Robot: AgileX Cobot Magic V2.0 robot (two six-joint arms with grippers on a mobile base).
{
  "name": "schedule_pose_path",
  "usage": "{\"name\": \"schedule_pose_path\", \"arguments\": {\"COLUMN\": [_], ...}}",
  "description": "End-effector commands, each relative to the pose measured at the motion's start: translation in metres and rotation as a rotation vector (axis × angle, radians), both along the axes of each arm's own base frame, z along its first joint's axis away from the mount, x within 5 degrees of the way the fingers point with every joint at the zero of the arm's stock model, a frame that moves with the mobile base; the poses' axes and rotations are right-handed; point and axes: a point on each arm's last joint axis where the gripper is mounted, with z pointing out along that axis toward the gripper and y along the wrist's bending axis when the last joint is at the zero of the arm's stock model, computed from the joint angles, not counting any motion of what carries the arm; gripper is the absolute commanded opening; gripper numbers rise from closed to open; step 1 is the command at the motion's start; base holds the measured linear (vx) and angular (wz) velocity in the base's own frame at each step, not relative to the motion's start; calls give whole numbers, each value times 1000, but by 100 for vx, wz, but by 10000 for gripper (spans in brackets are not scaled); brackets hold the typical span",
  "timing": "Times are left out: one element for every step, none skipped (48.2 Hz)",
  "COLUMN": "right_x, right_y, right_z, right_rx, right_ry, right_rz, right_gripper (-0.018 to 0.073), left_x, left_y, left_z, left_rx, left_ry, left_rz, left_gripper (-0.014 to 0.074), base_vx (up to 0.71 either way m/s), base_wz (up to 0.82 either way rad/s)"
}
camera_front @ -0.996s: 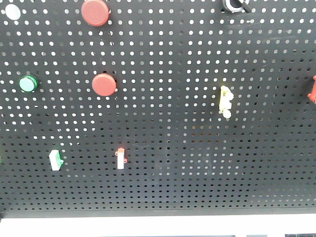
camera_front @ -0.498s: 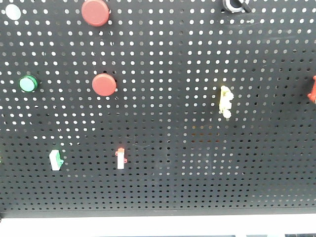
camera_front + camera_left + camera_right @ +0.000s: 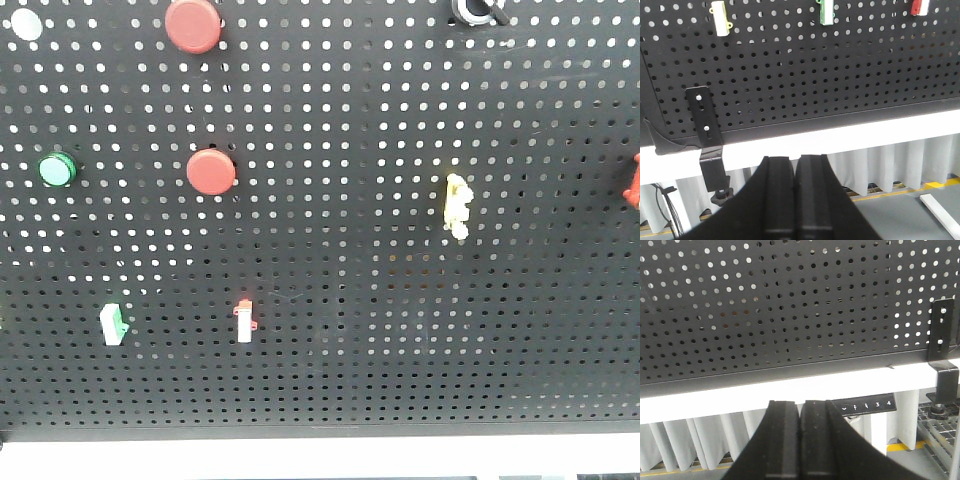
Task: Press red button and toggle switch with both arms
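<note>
Two red buttons sit on the black pegboard [image 3: 400,340] in the front view, one at the top [image 3: 193,25] and one lower [image 3: 211,172]. Small toggle switches are mounted below and to the right: a red-and-white one [image 3: 244,322], a green-and-white one [image 3: 113,324] and a yellow one [image 3: 457,205]. Neither arm appears in the front view. My left gripper [image 3: 795,160] is shut and empty, below the board's bottom edge; the yellow switch [image 3: 720,18], the green switch [image 3: 826,12] and the red switch [image 3: 919,6] are far above it. My right gripper [image 3: 800,405] is also shut and empty, under the board.
A small green button [image 3: 56,169] sits left of the lower red button. A red part [image 3: 632,185] shows at the right edge and a silver ring [image 3: 475,10] at the top. Black brackets [image 3: 705,125] [image 3: 943,340] clamp the board to the white table edge [image 3: 865,132]. A desk control panel [image 3: 867,405] hangs under the table.
</note>
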Motion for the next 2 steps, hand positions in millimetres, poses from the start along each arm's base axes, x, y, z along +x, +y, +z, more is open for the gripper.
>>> {"name": "schedule_pose_path", "arguments": {"right_x": [-1, -1], "right_y": [0, 0], "right_z": [5, 5], "right_rx": [-14, -14], "right_ry": [-88, -88], "right_rz": [-7, -7], "right_gripper": [-3, -3], "left_x": [0, 0], "left_y": [1, 1], "left_z": [-3, -3], "left_rx": [-18, -18], "left_ry": [-60, -60], "left_rz": [9, 9], "left_gripper": [2, 2], "base_vx": [0, 0], "base_wz": [0, 0]}}
